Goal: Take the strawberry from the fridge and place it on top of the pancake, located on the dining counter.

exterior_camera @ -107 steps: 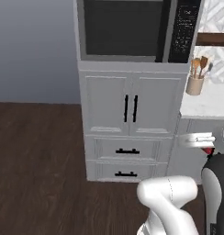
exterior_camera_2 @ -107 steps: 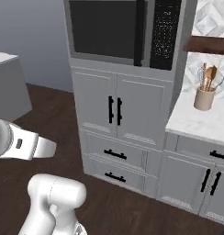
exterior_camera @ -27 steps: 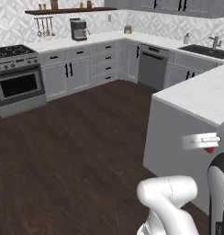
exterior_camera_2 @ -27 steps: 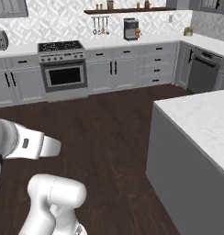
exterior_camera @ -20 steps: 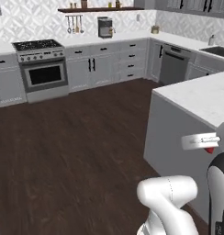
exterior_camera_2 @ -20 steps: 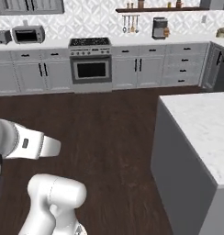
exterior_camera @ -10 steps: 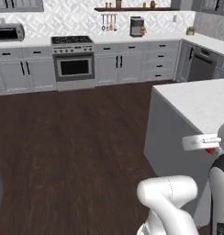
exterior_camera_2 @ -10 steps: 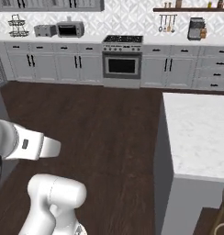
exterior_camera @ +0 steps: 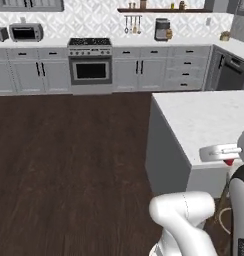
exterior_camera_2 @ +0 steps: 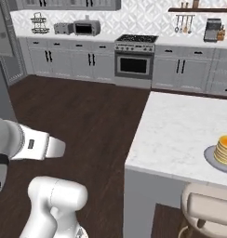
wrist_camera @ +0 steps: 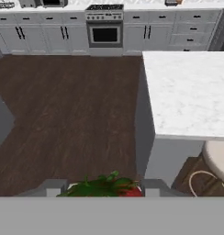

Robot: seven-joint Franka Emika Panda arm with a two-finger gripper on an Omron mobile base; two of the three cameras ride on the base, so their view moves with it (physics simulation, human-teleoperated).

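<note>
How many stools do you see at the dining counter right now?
1: a pale stool at the near edge of the dining counter, just below the pancake. Others may be hidden past the frame edge.

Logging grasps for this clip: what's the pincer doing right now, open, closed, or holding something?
Pincer: closed on the strawberry, whose green leaves show between the fingertips.

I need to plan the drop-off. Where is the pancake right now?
The pancake sits on a grey plate at the far right of the right base view, on the dining counter, just beyond a pale stool.
</note>
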